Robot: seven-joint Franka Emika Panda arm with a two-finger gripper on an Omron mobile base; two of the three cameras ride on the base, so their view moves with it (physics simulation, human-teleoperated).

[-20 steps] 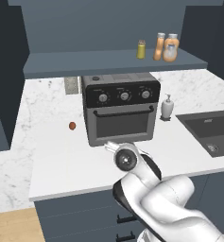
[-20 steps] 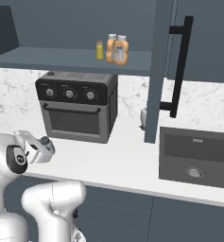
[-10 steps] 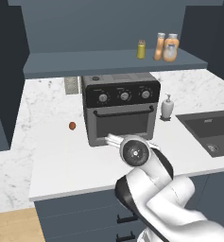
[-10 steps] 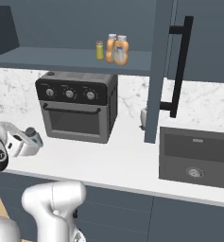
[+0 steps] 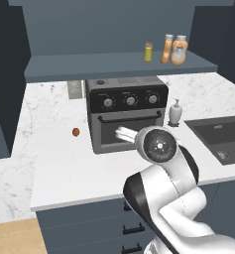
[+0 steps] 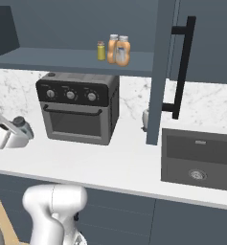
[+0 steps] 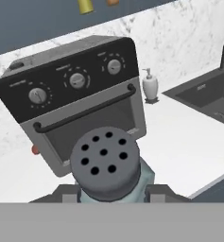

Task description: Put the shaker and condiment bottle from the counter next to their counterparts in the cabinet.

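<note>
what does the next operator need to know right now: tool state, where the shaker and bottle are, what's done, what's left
Tool: shut on the shaker, held over the counter in front of the toaster oven.
Cabinet shelf, right end: yellow-green shaker, with two orange bottles close together beside it.
Done, by the look of it: the condiment bottle is shelved next to its counterpart.
Left: raise the shaker to the shelf, set it beside the yellow-green shaker, release.

A kitchen: white counter [image 5: 59, 163], toaster oven [image 5: 127, 114], sink [image 6: 198, 158], wall cabinet [image 5: 114, 67].
</note>
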